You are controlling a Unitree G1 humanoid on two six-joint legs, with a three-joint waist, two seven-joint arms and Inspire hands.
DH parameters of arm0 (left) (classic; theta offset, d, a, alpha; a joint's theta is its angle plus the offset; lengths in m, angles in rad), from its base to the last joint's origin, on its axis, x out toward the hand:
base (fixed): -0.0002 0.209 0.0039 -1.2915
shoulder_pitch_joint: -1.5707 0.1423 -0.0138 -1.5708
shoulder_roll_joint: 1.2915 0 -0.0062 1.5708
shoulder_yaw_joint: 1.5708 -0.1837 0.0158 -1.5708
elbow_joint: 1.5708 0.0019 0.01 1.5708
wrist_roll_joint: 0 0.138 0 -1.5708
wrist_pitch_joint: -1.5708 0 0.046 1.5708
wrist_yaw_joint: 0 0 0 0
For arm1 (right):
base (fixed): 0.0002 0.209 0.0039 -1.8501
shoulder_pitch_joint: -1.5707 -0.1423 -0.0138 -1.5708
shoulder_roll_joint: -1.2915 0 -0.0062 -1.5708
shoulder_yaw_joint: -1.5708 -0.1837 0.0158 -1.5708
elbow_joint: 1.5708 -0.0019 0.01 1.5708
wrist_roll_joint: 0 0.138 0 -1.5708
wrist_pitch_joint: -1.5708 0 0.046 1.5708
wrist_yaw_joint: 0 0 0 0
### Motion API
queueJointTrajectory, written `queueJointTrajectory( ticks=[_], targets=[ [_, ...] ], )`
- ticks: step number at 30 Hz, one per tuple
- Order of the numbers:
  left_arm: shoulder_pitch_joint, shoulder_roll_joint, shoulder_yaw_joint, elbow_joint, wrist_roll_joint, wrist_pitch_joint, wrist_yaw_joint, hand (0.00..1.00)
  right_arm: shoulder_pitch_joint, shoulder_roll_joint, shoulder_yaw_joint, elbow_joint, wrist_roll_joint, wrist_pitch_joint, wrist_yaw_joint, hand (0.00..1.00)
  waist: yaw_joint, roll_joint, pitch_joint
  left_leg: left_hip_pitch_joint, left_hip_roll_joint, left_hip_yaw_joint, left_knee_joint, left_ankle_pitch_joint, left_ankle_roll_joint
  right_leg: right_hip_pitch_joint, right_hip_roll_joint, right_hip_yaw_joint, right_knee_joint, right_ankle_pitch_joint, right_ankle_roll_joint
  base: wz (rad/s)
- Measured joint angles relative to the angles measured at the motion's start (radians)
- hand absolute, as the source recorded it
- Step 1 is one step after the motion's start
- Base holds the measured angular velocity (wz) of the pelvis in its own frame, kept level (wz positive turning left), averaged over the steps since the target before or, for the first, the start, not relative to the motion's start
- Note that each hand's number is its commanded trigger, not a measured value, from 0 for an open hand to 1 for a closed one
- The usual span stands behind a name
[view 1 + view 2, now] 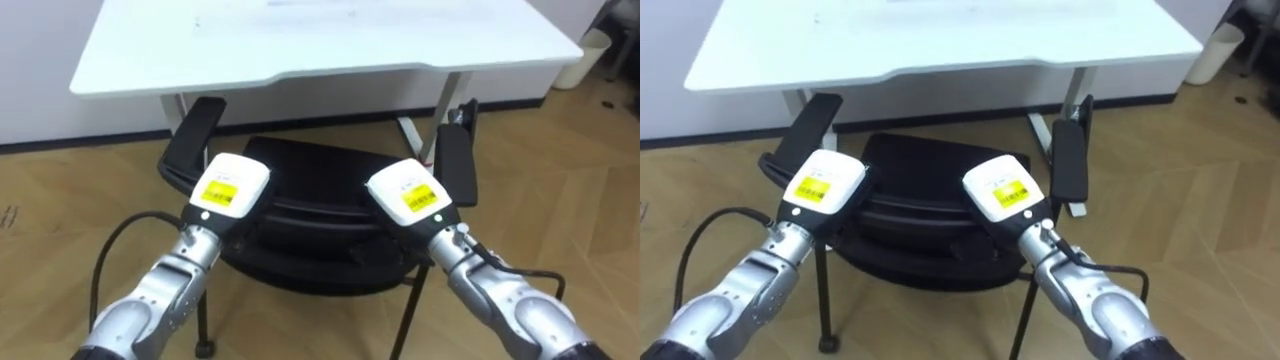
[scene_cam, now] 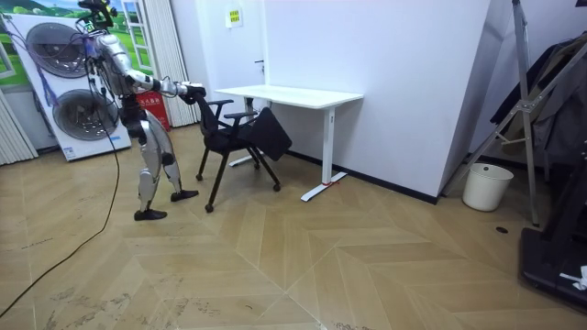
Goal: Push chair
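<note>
Push under way, by the look of it: stands on the wood floor (image 1: 560, 200) behind a black padded chair with armrests (image 1: 320, 165), drawn close to the near edge of a white rectangular table (image 1: 300, 45), seat apparently not yet tucked beneath, so more shoving left. Reaches both arms forward, left hand (image 1: 232, 188) and right hand (image 1: 410, 195) set on top of the backrest (image 1: 320, 215), backs upward; cannot tell whether the fingers curl or lie straight, hidden beyond it
</note>
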Motion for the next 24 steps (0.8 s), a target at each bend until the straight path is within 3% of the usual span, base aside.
queueJointTrajectory(
  ticks=[2,3,4,6,7,8,9,10,11,13,14,16,17,18,19,20,22,24],
  targets=[
    [-0.005,-0.007,0.000,0.002,0.000,0.003,-0.018,1.00,0.003,-0.003,0.000,0.004,0.002,0.002,0.001,1.00,0.006,-0.001,0.0041,0.031,-0.008,0.013,0.023,-0.049,0.016,-0.062,-0.062,0.001,0.215,0.004,0.031,-0.06],
    [-0.005,-0.007,-0.002,0.002,0.001,0.003,-0.019,1.00,0.005,-0.002,0.000,0.004,0.003,0.002,0.001,1.00,0.005,0.000,0.0078,0.041,-0.009,0.012,0.034,-0.065,0.018,-0.082,-0.078,0.000,0.279,0.017,0.048,-0.07],
    [-0.004,-0.005,-0.003,0.002,0.001,0.003,-0.020,1.00,0.007,-0.001,0.000,0.005,0.003,0.001,0.003,1.00,0.005,0.010,0.0180,0.057,-0.006,0.012,0.060,-0.102,0.024,-0.109,-0.102,0.000,0.388,0.063,0.062,-0.09],
    [-0.005,-0.003,-0.004,0.003,0.001,0.000,-0.025,1.00,0.010,0.003,0.003,0.009,0.012,0.001,0.002,1.00,0.005,0.016,0.0231,0.080,-0.003,0.013,0.092,-0.147,0.032,-0.143,-0.130,0.001,0.506,0.142,0.058,-0.10],
    [-0.005,-0.001,-0.005,0.004,0.001,0.000,-0.027,1.00,0.011,0.010,0.004,0.016,0.013,0.001,0.001,1.00,0.003,0.020,0.0238,0.096,0.000,0.009,0.103,-0.171,0.036,-0.159,-0.140,0.000,0.558,0.200,0.058,-0.08],
    [-0.006,0.003,-0.008,0.005,0.001,-0.004,-0.026,1.00,0.015,0.016,0.004,0.019,0.014,0.002,0.001,1.00,0.002,0.034,0.0241,0.111,0.007,-0.004,0.105,-0.195,0.041,-0.181,-0.139,0.001,0.604,0.223,0.059,-0.09],
    [-0.007,0.004,-0.009,0.006,0.000,-0.005,-0.026,1.00,0.015,0.019,0.004,0.020,0.014,0.003,0.000,1.00,0.003,0.038,0.0220,0.117,0.013,-0.006,0.102,-0.204,0.043,-0.202,-0.139,0.001,0.625,0.206,0.060,-0.08],
    [-0.011,0.008,-0.010,0.010,0.000,-0.008,-0.019,1.00,0.015,0.021,0.008,0.016,0.015,0.012,-0.001,1.00,0.002,0.048,0.0209,0.128,0.028,-0.006,0.097,-0.208,0.035,-0.257,-0.135,0.004,0.652,0.163,0.059,-0.08],
    [-0.015,0.010,-0.009,0.016,-0.001,-0.013,-0.014,1.00,0.017,0.023,0.012,0.015,0.014,0.020,-0.008,1.00,0.003,0.064,0.0266,0.144,0.045,-0.007,0.091,-0.216,0.031,-0.316,-0.121,0.014,0.635,0.135,0.059,-0.05],
    [-0.017,0.022,-0.009,0.029,-0.001,-0.029,-0.007,1.00,0.027,0.033,0.027,0.012,0.015,0.041,-0.020,1.00,0.004,0.068,0.0265,0.177,0.051,-0.014,0.063,-0.222,0.023,-0.394,-0.092,0.051,0.514,0.124,0.061,0.06],
    [-0.016,0.033,-0.008,0.035,-0.001,-0.040,-0.005,1.00,0.032,0.043,0.035,0.011,0.015,0.050,-0.020,1.00,0.001,0.062,0.0240,0.199,0.053,-0.018,0.054,-0.238,0.021,-0.426,-0.073,0.083,0.382,0.129,0.058,0.26],
    [-0.009,0.041,-0.007,0.043,-0.001,-0.050,-0.003,1.00,0.044,0.057,0.039,0.016,0.014,0.050,-0.018,1.00,-0.016,0.057,0.0199,0.231,0.060,-0.041,0.053,-0.261,0.001,-0.433,-0.047,0.118,0.154,0.179,0.054,0.42],
    [-0.002,0.038,-0.007,0.045,-0.005,-0.049,0.003,1.00,0.045,0.060,0.039,0.016,0.012,0.054,-0.015,1.00,-0.035,0.056,0.0059,0.249,0.065,-0.071,0.054,-0.281,-0.008,-0.400,-0.037,0.126,0.052,0.225,0.052,0.44],
    [-0.002,0.035,-0.007,0.048,-0.005,-0.047,0.003,1.00,0.038,0.058,0.040,0.020,0.012,0.053,-0.009,1.00,-0.035,0.055,0.0001,0.261,0.067,-0.079,0.053,-0.286,-0.019,-0.385,-0.025,0.142,0.001,0.255,0.054,0.31],
    [0.003,0.030,-0.008,0.044,0.000,-0.040,0.014,1.00,0.028,0.052,0.041,0.028,0.014,0.045,-0.006,1.00,-0.023,0.056,-0.0038,0.271,0.083,-0.089,0.057,-0.301,-0.041,-0.358,0.012,0.168,-0.036,0.330,0.036,0.31],
    [-0.002,0.024,-0.001,0.043,-0.002,-0.034,0.021,1.00,0.021,0.050,0.039,0.020,0.012,0.049,-0.018,1.00,-0.029,0.072,-0.0073,0.270,0.099,-0.114,0.068,-0.318,-0.061,-0.333,0.031,0.155,-0.026,0.354,0.015,0.42],
    [0.015,0.018,-0.010,0.026,-0.001,-0.037,0.028,1.00,0.023,0.006,0.040,0.003,0.017,0.030,-0.015,1.00,-0.036,0.080,-0.0075,0.280,0.119,-0.129,0.060,-0.312,-0.076,-0.320,0.038,0.114,-0.004,0.316,-0.002,0.52],
    [0.012,-0.018,-0.007,0.017,0.003,-0.006,0.016,1.00,0.004,-0.014,0.035,-0.003,0.017,0.025,0.018,1.00,-0.030,0.080,-0.0048,0.296,0.144,-0.129,0.047,-0.308,-0.087,-0.314,0.053,0.085,0.032,0.261,-0.020,0.42]
  ],
)
